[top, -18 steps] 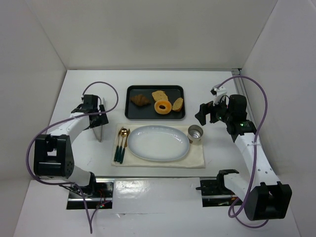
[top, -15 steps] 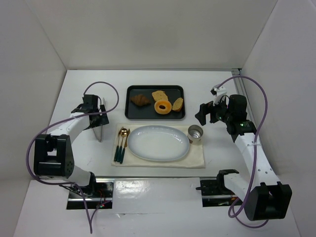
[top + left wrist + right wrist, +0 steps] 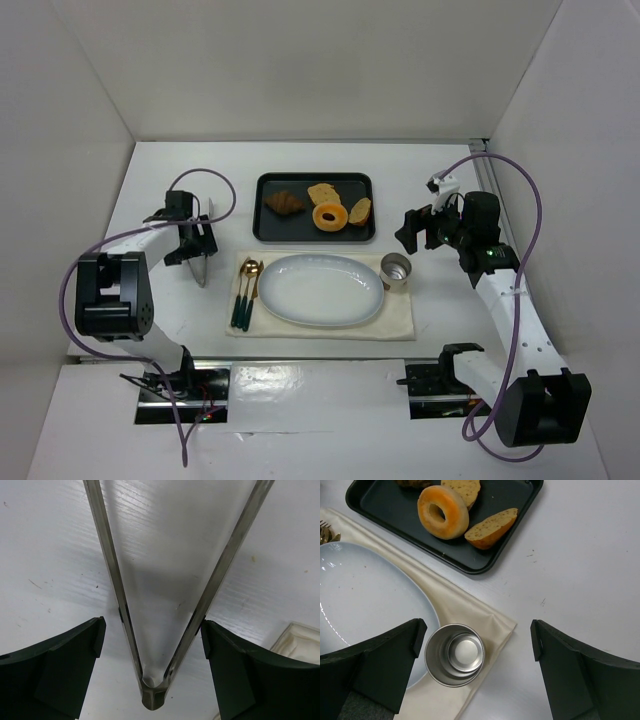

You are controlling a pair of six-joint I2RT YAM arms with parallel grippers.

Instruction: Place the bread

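Note:
A black tray [image 3: 262, 232] at the back holds a croissant [image 3: 285, 203], a bread slice [image 3: 323, 192], a donut [image 3: 329, 216] and a second bread slice [image 3: 360, 211]. A pale oval plate [image 3: 320, 290] lies on a cream cloth in front of it. Metal tongs [image 3: 201, 258] lie on the table at the left. My left gripper [image 3: 195, 243] is open and straddles the tongs [image 3: 150, 690] near their hinge end, its fingers just outside both arms. My right gripper [image 3: 420, 228] is open and empty, hovering above the cup [image 3: 455, 655]. The donut [image 3: 443, 504] and a slice [image 3: 491, 528] show in the right wrist view.
A steel cup [image 3: 397, 269] stands on the cloth's [image 3: 400, 318] right corner beside the plate. A gold spoon and fork with dark handles [image 3: 243, 290] lie on the cloth left of the plate. White walls enclose the table on three sides.
My left gripper has shifted a little nearer and lower over the tongs, and the left arm's elbow has swung up. The right arm has not moved.

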